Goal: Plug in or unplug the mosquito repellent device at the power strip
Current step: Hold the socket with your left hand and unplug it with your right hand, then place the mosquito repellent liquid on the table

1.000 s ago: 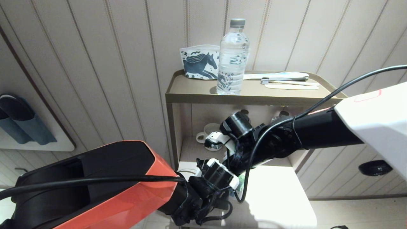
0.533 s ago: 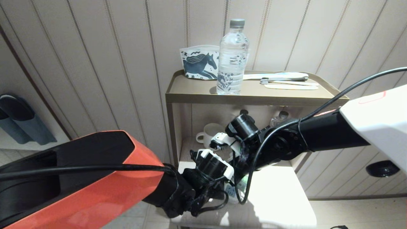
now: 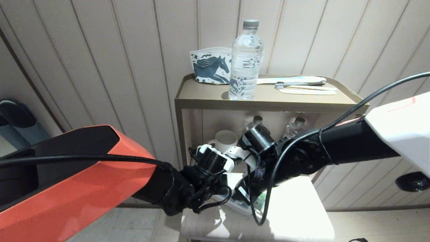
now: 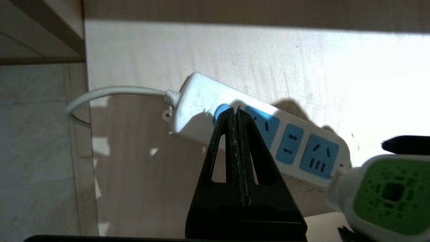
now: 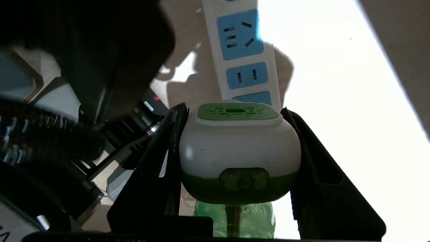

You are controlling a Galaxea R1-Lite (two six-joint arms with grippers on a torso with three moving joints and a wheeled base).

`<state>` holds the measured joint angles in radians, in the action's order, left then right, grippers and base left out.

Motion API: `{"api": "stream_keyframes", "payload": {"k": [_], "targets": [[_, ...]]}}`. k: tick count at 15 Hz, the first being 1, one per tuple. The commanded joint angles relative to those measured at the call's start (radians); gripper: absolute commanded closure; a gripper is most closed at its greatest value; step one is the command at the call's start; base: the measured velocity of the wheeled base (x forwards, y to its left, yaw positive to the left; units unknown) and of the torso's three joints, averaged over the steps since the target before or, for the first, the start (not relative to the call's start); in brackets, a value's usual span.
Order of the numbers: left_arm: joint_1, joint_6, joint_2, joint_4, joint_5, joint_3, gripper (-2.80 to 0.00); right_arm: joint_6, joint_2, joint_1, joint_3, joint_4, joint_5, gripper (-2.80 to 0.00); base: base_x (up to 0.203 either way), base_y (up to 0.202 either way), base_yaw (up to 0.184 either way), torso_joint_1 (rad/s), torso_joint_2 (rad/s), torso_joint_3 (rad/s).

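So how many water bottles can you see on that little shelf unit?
3. One tall water bottle stands on the top shelf; two smaller bottles stand at the back of the shelf below. The arms could be hiding more.

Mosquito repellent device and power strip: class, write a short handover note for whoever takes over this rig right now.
Right end effector: shut on the mosquito repellent device, at the power strip's end.
Left end effector: shut, empty, tips over the strip's blue button.
Strip lies flat on the pale low table; three sockets visible, all free.
Done: device gripped.
Left: whether its pins are seated is hidden; check.
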<state>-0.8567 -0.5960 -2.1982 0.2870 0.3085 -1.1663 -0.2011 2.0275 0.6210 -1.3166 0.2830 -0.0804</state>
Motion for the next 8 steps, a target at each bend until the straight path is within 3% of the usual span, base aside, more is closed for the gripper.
{"api": "stream_keyframes", "payload": {"k": [1, 6, 8], "targets": [[0.024, -0.003, 0.085, 0.002, 0.002, 0.048, 0.00, -0.001, -0.057, -0.011, 0.028, -0.002, 0.004, 0.00, 0.000, 0.000, 0.000, 0.000, 0.00, 0.000], [0.069, 0.001, 0.264, 0.036, 0.009, 0.269, 0.00, 0.001, -0.189, -0.053, 0.139, -0.018, 0.037, 0.00, 0.000, 0.000, 0.000, 0.000, 0.00, 0.000], [0.099, 0.009, 0.387, 0.056, 0.052, 0.379, 0.00, 0.007, -0.259, -0.080, 0.239, -0.084, 0.092, 0.00, 0.000, 0.000, 0.000, 0.000, 0.00, 0.000]]}}
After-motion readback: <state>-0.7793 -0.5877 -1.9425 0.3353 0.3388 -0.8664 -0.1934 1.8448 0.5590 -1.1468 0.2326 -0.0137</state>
